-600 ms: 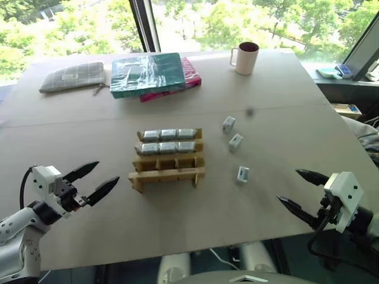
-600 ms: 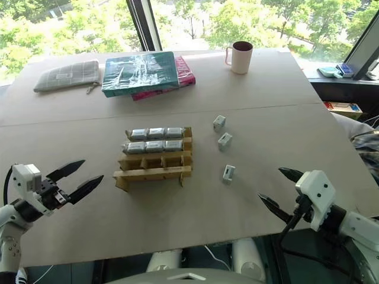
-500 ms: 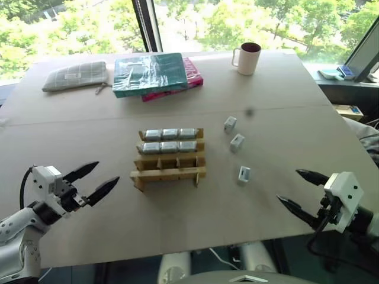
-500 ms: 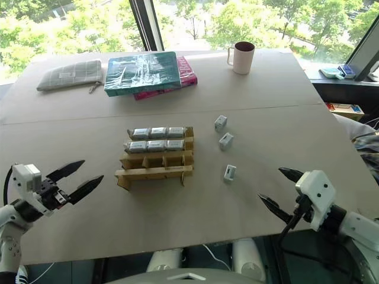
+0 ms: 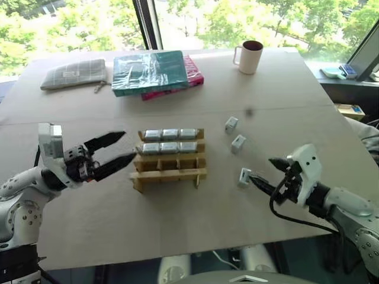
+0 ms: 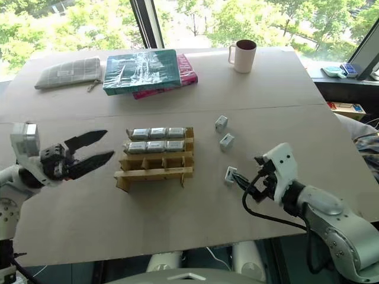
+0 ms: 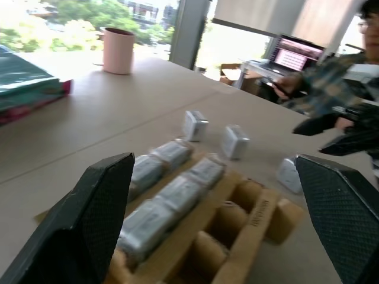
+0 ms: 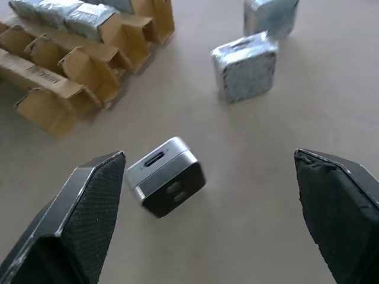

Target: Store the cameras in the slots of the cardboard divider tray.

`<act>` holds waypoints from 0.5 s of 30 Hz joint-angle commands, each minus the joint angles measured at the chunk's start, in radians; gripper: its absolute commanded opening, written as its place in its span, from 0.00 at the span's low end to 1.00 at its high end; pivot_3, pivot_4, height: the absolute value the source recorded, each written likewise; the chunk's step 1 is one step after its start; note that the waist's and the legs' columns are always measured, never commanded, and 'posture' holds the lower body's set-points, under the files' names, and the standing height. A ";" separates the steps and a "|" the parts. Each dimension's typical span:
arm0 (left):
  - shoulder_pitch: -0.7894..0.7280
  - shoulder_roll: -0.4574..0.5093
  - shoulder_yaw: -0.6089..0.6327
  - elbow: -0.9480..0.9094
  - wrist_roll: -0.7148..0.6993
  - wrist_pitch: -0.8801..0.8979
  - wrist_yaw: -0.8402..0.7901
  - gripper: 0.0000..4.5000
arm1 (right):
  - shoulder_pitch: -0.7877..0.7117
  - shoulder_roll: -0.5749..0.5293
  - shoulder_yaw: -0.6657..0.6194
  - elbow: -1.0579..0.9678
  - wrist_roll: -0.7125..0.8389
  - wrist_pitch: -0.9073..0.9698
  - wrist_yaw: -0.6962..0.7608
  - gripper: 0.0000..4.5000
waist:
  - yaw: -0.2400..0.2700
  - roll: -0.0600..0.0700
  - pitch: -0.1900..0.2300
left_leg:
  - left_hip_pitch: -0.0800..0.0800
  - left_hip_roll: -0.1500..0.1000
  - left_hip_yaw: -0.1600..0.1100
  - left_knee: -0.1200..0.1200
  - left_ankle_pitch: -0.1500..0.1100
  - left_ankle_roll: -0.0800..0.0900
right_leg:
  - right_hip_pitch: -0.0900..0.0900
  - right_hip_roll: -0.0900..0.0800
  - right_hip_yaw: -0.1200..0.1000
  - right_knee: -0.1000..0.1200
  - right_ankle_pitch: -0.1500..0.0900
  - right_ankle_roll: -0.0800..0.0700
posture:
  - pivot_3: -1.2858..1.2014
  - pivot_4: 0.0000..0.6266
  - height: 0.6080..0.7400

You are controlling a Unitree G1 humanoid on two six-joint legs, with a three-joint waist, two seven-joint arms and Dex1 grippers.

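Head views: the cardboard divider tray (image 5: 169, 158) sits mid-table, stepped so each row can be reached from above. Its two far rows are filled, three cameras in each; the one near row stands empty. Three loose cameras lie to the tray's right in a line running far to near: far camera (image 5: 231, 123), middle camera (image 5: 237, 142), nearest camera (image 5: 243, 176). I judge six stored and three left to store.

My right gripper (image 5: 266, 173) has its fingers spread wide and holds nothing, tips just beside the nearest camera and pointing left toward it. I read this as lining up for a pick, nearest first because it is the shortest reach. My left gripper (image 5: 115, 150) is likewise spread and empty, hanging just left of the tray, probably placed to steady the light cardboard.

Left wrist view: the black fingers (image 7: 89, 219) frame the tray, filled rows on one side and vacant slots (image 7: 231, 210) beside them; nothing lies between the fingers. A person sits beyond the table edge.

Right wrist view: the nearest camera (image 8: 166, 184) lies on the table between the fingers (image 8: 83, 219), closer to one finger than the other, port end facing the lens. I would centre it before closing, since an off-centre pinch could skid it.
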 commanded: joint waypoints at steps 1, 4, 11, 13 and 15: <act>0.026 0.037 -0.034 -0.054 0.023 -0.033 -0.117 1.00 | -0.028 0.000 -0.037 -0.038 0.119 0.125 -0.043 1.00 | -0.002 0.000 0.000 | 0.000 0.000 0.000 0.001 0.000 0.000 | 0.000 0.000 0.000 0.000 -0.001 0.001 | 0.52 0.24 1.00; 0.020 0.036 -0.052 -0.025 0.051 -0.062 -0.151 1.00 | -0.064 0.036 -0.051 -0.015 0.211 0.202 -0.092 1.00 | -0.002 0.000 0.000 | 0.002 0.000 0.000 0.002 0.000 0.000 | 0.000 0.000 0.001 0.002 -0.002 0.003 | 0.52 0.24 1.00; -0.061 0.039 -0.104 0.091 0.141 -0.163 -0.241 1.00 | -0.244 0.232 -0.021 0.132 0.239 0.336 -0.296 1.00 | -0.003 0.002 0.001 | 0.004 0.001 -0.004 0.006 0.000 0.000 | 0.000 0.004 0.001 0.002 0.002 -0.002 | 0.52 0.24 1.00; -0.081 0.037 -0.114 0.098 0.143 -0.164 -0.251 1.00 | -0.266 0.242 0.014 0.147 0.203 0.365 -0.326 1.00 | -0.001 0.002 0.001 | 0.002 0.001 -0.004 0.006 0.000 0.000 | 0.000 0.004 0.001 0.002 0.002 -0.002 | 0.52 0.24 1.00; -0.093 0.031 -0.122 0.116 0.153 -0.179 -0.260 1.00 | -0.271 0.248 0.030 0.145 0.189 0.388 -0.346 1.00 | -0.001 0.002 0.001 | 0.000 0.001 -0.004 0.005 0.000 0.000 | 0.000 0.004 0.001 0.002 0.001 -0.002 | 0.52 0.24 1.00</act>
